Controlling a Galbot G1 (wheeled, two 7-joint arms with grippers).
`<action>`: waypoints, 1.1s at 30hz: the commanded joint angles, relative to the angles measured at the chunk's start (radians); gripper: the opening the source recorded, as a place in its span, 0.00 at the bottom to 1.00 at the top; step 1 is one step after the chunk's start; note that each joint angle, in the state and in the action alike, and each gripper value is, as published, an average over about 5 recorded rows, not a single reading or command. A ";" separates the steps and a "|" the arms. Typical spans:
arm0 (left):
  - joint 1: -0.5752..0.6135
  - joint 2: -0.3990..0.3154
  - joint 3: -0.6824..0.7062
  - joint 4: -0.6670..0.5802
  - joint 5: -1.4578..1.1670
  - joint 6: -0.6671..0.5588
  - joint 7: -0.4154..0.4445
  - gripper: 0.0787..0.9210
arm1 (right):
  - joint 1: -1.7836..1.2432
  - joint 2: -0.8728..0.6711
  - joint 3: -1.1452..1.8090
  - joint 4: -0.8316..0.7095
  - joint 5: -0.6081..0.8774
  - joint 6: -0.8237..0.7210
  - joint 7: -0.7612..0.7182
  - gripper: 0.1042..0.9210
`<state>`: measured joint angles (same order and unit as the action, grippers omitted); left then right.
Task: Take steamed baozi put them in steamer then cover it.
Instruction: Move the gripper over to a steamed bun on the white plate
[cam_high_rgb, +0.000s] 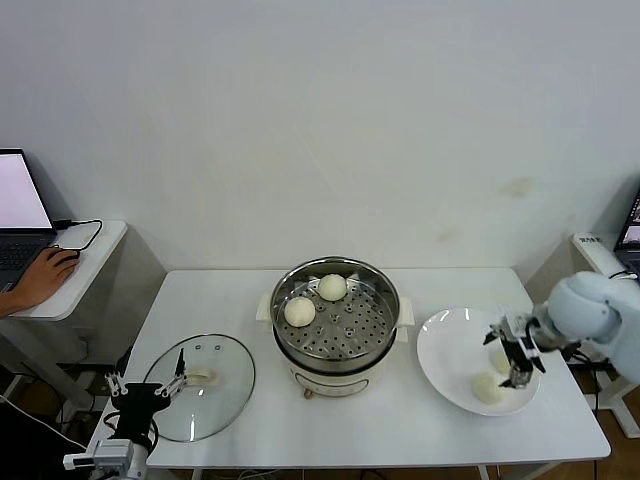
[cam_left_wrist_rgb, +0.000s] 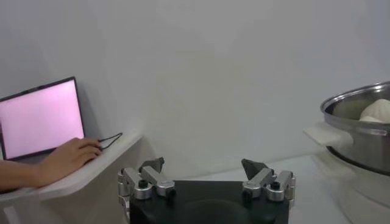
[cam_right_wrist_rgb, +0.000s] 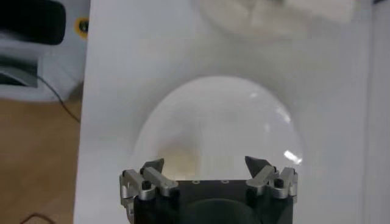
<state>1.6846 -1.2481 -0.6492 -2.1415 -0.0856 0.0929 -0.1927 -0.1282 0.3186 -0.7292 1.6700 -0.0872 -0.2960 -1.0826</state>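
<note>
Two buns (cam_high_rgb: 315, 300) already sat on the holed tray inside the steamer (cam_high_rgb: 336, 325) at the middle of the table (cam_high_rgb: 400, 425); two more lay on the white plate (cam_high_rgb: 450, 350) to its right, one (cam_high_rgb: 487, 389) near the front rim and one partly hidden behind the right gripper (cam_high_rgb: 515, 360); that gripper hung over the plate with its jaws apart and nothing between them. The left gripper (cam_high_rgb: 145, 390) waited at the table's front left corner, jaws also apart, just beside the glass lid (cam_high_rgb: 215, 400) lying flat there. The buns looked light, soft and smooth-skinned, so a hard squeeze would likely dent them; a gentle pinch across the widest part, from above, seemed the safest hold. The lid would be heavier, stiff, slippery and breakable; its oblong cream handle (cam_high_rgb: 200, 377) at the centre looked the one sensible place to grasp, jaws set across its narrow side. A person's hand (cam_high_rgb: 40, 280) rested by a laptop (cam_high_rgb: 20, 215) on the side desk.
</note>
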 joint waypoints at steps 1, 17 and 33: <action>0.000 -0.002 -0.001 0.002 0.002 0.000 0.000 0.88 | -0.216 0.013 0.150 -0.047 -0.104 0.031 0.005 0.88; -0.005 -0.006 -0.008 0.020 0.003 -0.001 -0.001 0.88 | -0.223 0.105 0.151 -0.147 -0.136 0.022 0.040 0.88; -0.013 0.007 -0.010 0.015 0.002 0.001 0.000 0.88 | -0.220 0.141 0.144 -0.174 -0.116 0.010 0.038 0.73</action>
<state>1.6715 -1.2421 -0.6585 -2.1245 -0.0839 0.0930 -0.1932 -0.3379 0.4470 -0.5931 1.5107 -0.2050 -0.2848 -1.0438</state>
